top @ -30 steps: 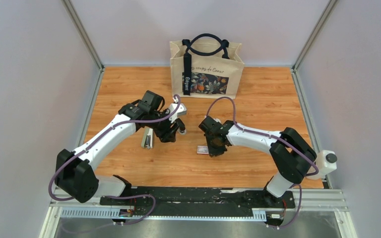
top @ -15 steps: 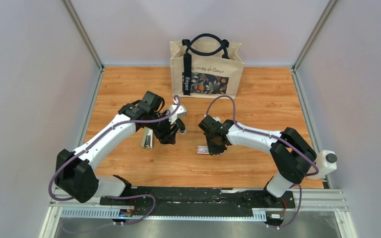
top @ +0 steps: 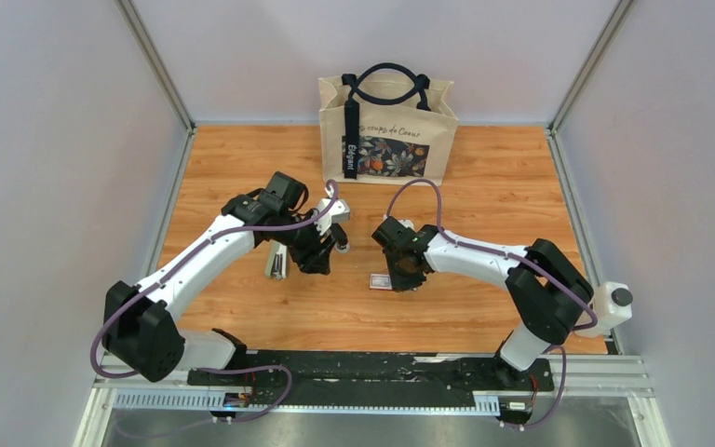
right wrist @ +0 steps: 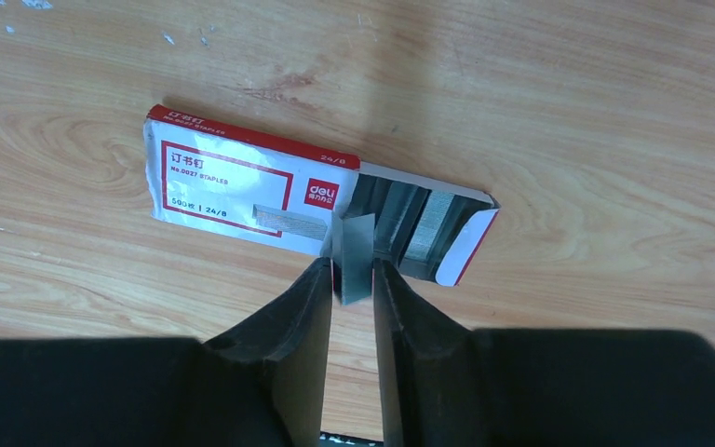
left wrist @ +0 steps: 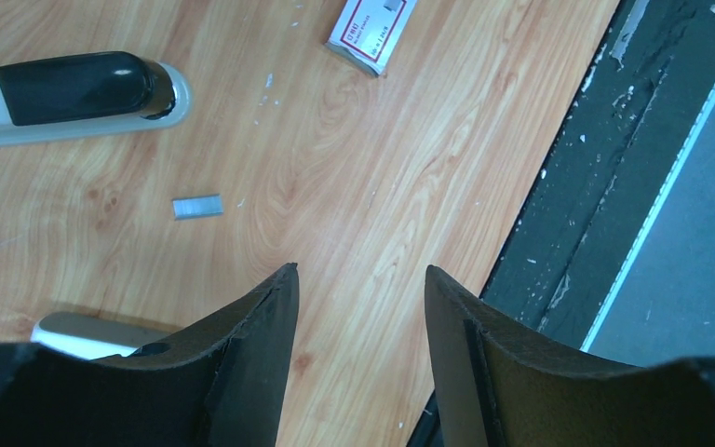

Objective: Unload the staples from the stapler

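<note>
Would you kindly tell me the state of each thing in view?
Left gripper: open, empty.
Right gripper: opening around thin silver staple strip.
Flat red-labelled cardboard box: end open, staples inside.
Loose silver staple strip: lying flat, untouched.
Grey-and-black stapler: lying untouched.
Beige cloth tote bag: upright.

The left arm (top: 195,256) and right arm (top: 473,255) are built of white tubular links and bulky black joint housings. The left claw (left wrist: 361,272) and right claw (right wrist: 352,264) have matt-black tapering fingers (left wrist: 251,345). A purple cable (top: 270,226) loops behind each.
</note>
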Controlling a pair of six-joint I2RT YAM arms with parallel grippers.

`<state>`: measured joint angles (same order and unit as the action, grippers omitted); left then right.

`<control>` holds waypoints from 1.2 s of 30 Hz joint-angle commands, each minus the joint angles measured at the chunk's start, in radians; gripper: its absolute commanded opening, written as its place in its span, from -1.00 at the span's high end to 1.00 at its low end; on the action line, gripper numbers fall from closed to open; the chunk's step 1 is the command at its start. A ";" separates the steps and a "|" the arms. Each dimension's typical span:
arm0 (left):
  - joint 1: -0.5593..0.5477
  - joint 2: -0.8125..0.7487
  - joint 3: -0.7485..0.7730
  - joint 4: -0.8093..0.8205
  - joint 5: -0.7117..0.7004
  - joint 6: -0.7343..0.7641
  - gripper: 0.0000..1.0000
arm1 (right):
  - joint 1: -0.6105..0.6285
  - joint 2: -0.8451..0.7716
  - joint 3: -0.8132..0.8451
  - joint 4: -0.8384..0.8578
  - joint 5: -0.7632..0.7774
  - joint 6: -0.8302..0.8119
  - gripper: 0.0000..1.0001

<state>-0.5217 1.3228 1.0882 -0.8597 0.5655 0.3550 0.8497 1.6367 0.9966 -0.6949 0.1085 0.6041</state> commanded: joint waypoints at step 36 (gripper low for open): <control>0.000 -0.005 0.050 -0.059 0.047 0.044 -0.15 | 0.000 -0.100 -0.010 0.090 0.020 -0.046 0.35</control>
<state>-0.5217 1.3228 1.0935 -0.9096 0.5934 0.3691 0.8497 1.5173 0.9947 -0.6785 0.1272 0.5850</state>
